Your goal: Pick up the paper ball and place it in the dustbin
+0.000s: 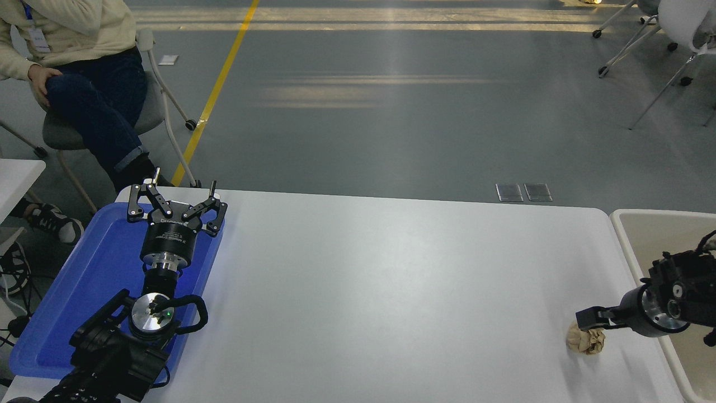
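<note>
The paper ball (585,341), a small tan wrinkly wad, lies on the white table near its front right corner. My right gripper (587,324) comes in from the right edge, low and pointing nearly straight down. Its tip is right on the ball's upper edge and hides a bit of it. The gripper looks open, seen from the side. The ball rests on the table. The dustbin (626,223), a cream tub with a thick white rim, stands just off the table's right end, under the right arm. My left gripper (170,204) is parked open at the lower left.
A flat blue tray (67,291) lies on the table's left side under the left arm. A person sits on a chair (151,106) beyond the far left corner. The table's right edge (643,313) runs between the ball and the tub.
</note>
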